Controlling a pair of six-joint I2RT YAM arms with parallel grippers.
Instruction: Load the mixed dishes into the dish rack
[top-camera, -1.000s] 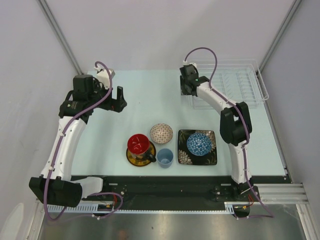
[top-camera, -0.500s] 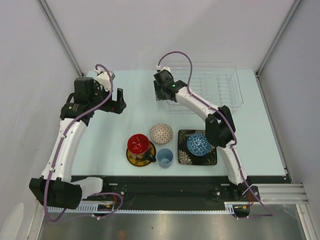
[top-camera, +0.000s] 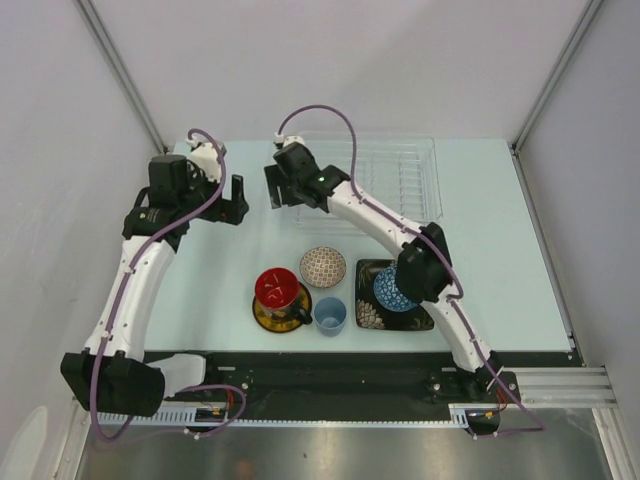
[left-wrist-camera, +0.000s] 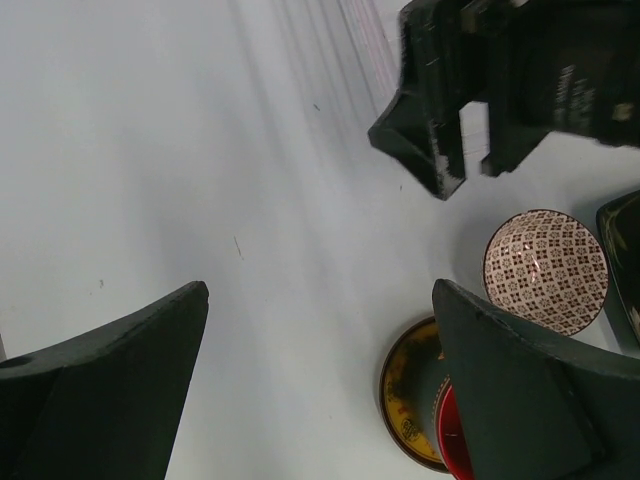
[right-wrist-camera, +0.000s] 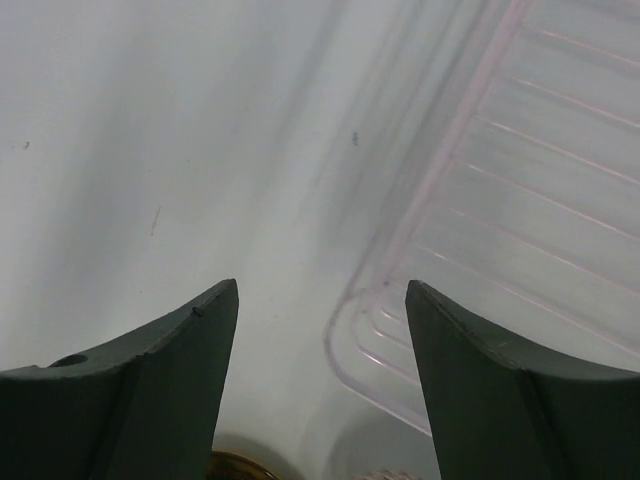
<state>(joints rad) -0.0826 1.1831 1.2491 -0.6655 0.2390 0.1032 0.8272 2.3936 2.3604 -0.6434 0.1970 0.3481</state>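
Both hands are spread wide and hold nothing, the left gripper (left-wrist-camera: 320, 295) idle over the table (top-camera: 500, 250) and the right gripper (right-wrist-camera: 320, 292) poised above a corner of the dish rack (top-camera: 395, 175) (perhaps to shift it, though contact is unclear), with the mixed dishes (top-camera: 322, 266) still unloaded up front.

You're running a robot test cell, not a kitchen: bare white panel walls (top-camera: 330, 60) box in a pale table (top-camera: 220, 270) that lies plain beneath both sets of jaws. Behind the jaws, purple cables (top-camera: 318, 108) trail, and an aluminium rail (top-camera: 560, 383) edges the bench.
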